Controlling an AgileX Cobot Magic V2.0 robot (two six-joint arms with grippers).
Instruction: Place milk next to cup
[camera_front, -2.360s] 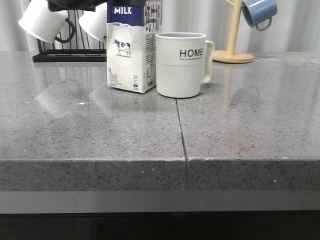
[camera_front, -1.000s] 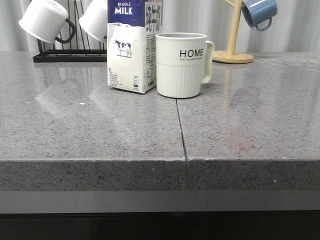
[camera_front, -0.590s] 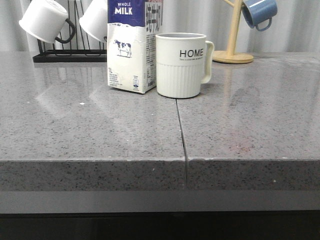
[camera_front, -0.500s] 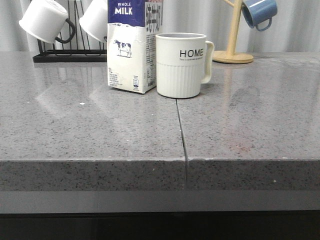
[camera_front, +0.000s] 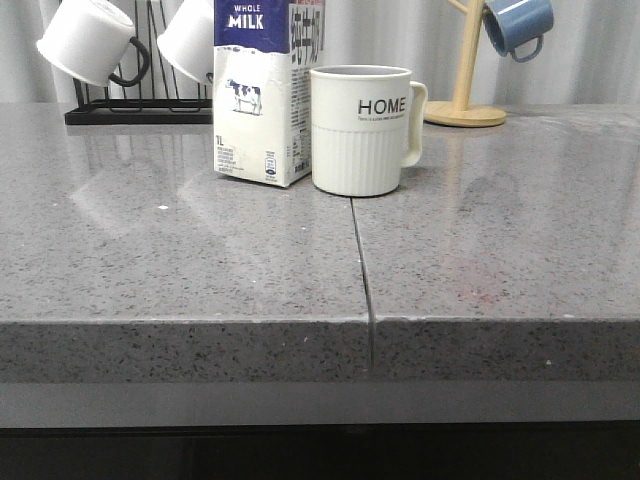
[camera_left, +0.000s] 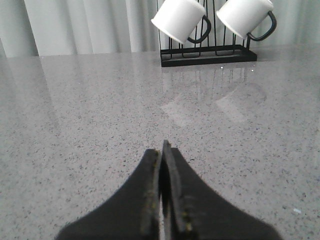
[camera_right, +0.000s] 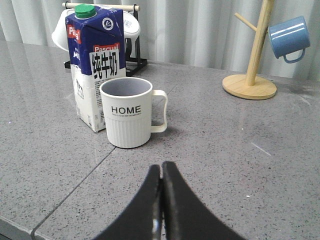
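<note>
The milk carton (camera_front: 262, 95) stands upright on the grey counter, white with a dark blue top and a cow picture, touching or nearly touching the left side of the cream ribbed HOME cup (camera_front: 360, 130). Both also show in the right wrist view: the milk (camera_right: 95, 65) with a green cap, and the cup (camera_right: 127, 112) in front of it. My right gripper (camera_right: 161, 167) is shut and empty, some way short of the cup. My left gripper (camera_left: 161, 150) is shut and empty over bare counter. Neither gripper shows in the front view.
A black wire rack (camera_front: 140, 105) with two white black-handled mugs (camera_left: 180, 20) stands at the back left. A wooden mug tree (camera_front: 465, 100) with a blue mug (camera_front: 518, 25) stands at the back right. A seam (camera_front: 360, 270) runs across the counter to its front edge.
A dark arm that was above the milk's top earlier has left the front view. The milk and cup have stayed in place.
</note>
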